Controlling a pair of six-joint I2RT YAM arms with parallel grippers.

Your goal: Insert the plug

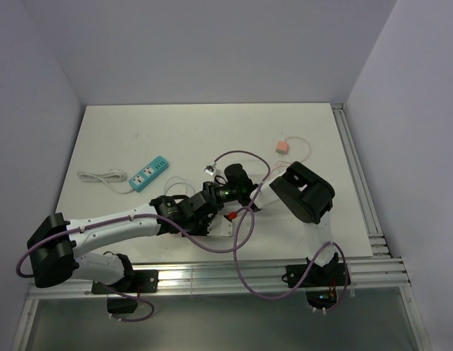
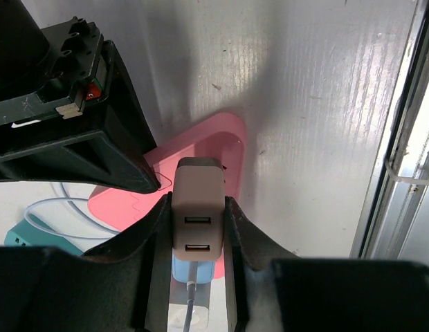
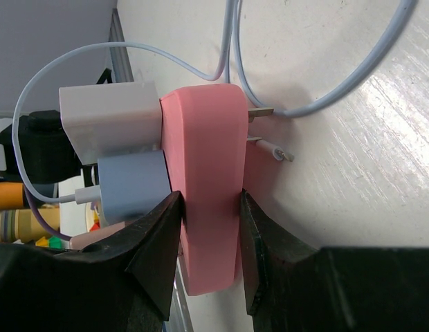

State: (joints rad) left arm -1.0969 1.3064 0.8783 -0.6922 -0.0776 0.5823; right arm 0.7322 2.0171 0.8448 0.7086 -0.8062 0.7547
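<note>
Plug point(image 2: 196, 211): pale block, two USB ports on its back face. It sits mid-table, held off the surface between the two arms, its front against the pink adapter point(image 3: 204, 138). Right wrist view shows the two faces meeting with no visible gap. A blue charger point(image 3: 131, 183) sits on the same face just beside it, touching.

Left gripper point(image 2: 196, 228): jaws pinch the plug by its sides. Right gripper point(image 3: 210, 207): jaws pinch the adapter across its narrow width. The adapter's own prongs point(image 3: 259, 111) stick out bare on the far side.

Step, as judged: end of the push, plug seated or all but seated. Next move probably calls for a short firm press along the pin line with the right arm bracing, then the left jaws letting go without dragging the plug back out.

A white cable point(image 3: 318, 83) loops over the table point(image 1: 175, 131), loose tip near the prongs. Strip point(image 1: 150, 174) lies well apart, to the left.

Hard to tell: plug pins hidden inside the adapter, so depth is unconfirmed. Top view buries the joint under both wrists. Adapter's lower end is in view.
</note>
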